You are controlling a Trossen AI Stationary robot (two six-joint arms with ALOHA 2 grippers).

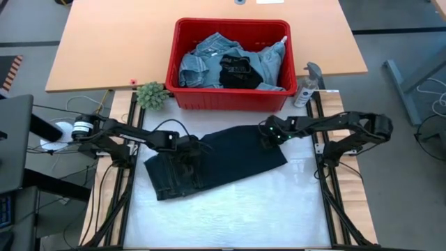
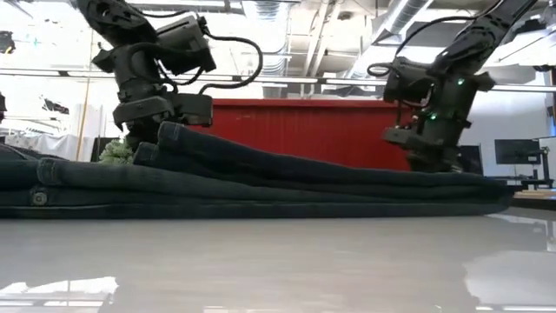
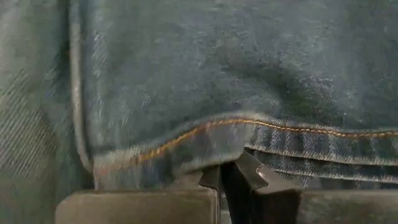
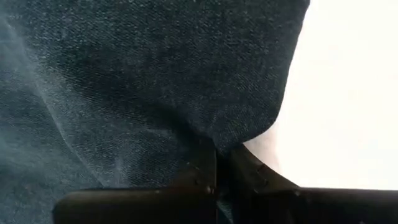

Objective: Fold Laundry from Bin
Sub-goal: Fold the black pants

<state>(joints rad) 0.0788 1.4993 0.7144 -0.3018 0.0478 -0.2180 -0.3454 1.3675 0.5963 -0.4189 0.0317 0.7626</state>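
Dark blue jeans [image 1: 216, 164] lie spread slantwise on the white table top [image 1: 230, 216], in several flat layers in the low view [image 2: 261, 187]. My left gripper [image 1: 188, 148] [image 3: 224, 171] is shut on a stitched hem at the jeans' left part. My right gripper [image 1: 270, 136] [image 4: 221, 158] is shut on the jeans' far right edge. Beyond the table's far edge, the red bin [image 1: 182, 77] holds light blue denim [image 1: 202, 59] and a black garment [image 1: 237, 72]. My left gripper pinches a hem with orange stitching [image 3: 205, 134] between its two fingers, coming steeply from above. The held hem [image 2: 178, 135] stands a little above the other layers; the remaining cloth lies on the table. My right gripper pinches the jeans' edge [image 4: 249, 134] between its fingertips, right where the cloth meets the bare white table. The fingers point steeply down. The cloth there [image 2: 452, 180] lies low on the table.
A small green plant [image 1: 152, 95] stands left of the bin, a spray bottle [image 1: 306, 87] right of it. Dark frame rails [image 1: 331, 202] run along both sides of the table. White surface lies bare at the near side [image 1: 230, 223].
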